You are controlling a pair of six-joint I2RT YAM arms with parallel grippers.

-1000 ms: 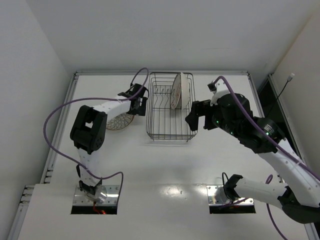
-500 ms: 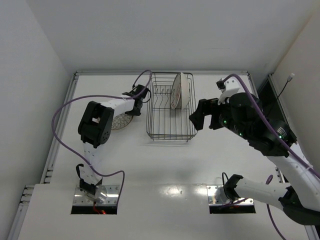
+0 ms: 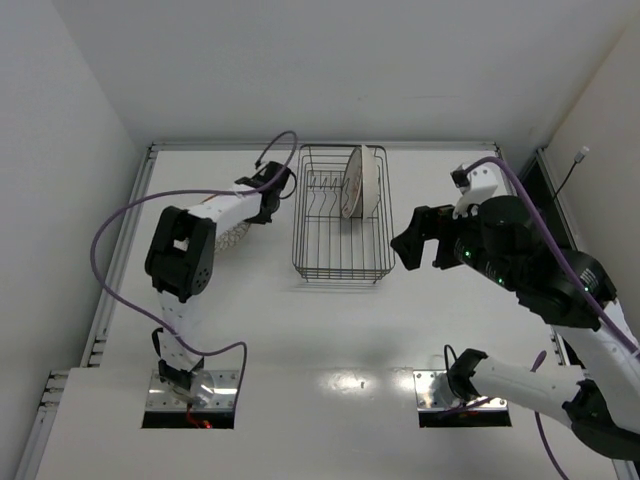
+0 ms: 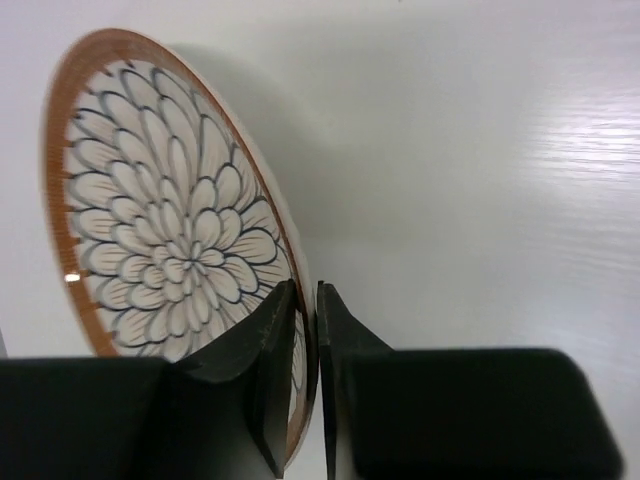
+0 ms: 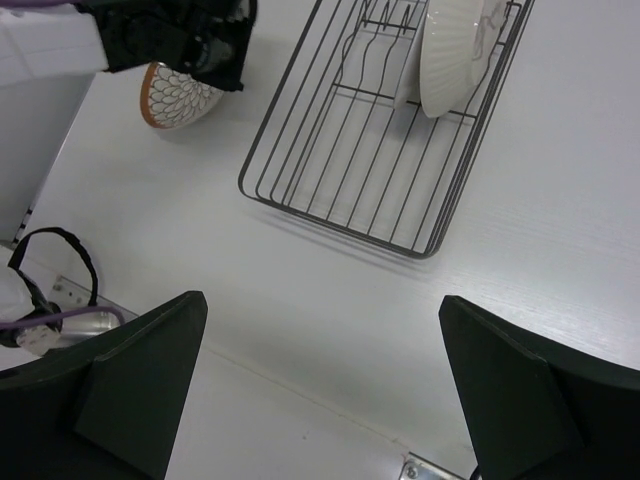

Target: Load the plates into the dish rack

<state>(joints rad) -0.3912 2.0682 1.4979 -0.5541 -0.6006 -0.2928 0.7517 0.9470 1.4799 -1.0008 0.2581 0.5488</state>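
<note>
Table (image 3: 330, 330): white; I see both arm bases bolted at its near edge.
Right gripper (image 5: 322, 310): I read the fingers as spread wide with nothing between them. It hangs in the air over the right half of the table, beside the right side of the rack and not touching it. Its camera looks down along the wire basket.
Left arm (image 3: 180, 262): I have it reaching from the near-left base up toward the far-left part of the table, with a purple cable looping beside it.
Left gripper (image 4: 304, 300): the fingers (image 4: 270, 380) are drawn together on the rim of the loose plate, 1 on each face, as its own camera shows.
Loose plate (image 4: 170, 250): orange-brown rim, white petal lattice. It sits left of the rack and apart from it, in the far-left part of the table, and from above the arm covers most of it. I cannot tell whether it rests on the table or is lifted.
Dish rack (image 3: 335, 255): black wire basket at the middle of the table's far edge, with a row of upright dividers inside.
Racked plates (image 3: 352, 185): I count 2, on edge among the dividers at the rack's far-right corner, close together. The left 1 shows a patterned face, the right 1 a white ribbed back.
</note>
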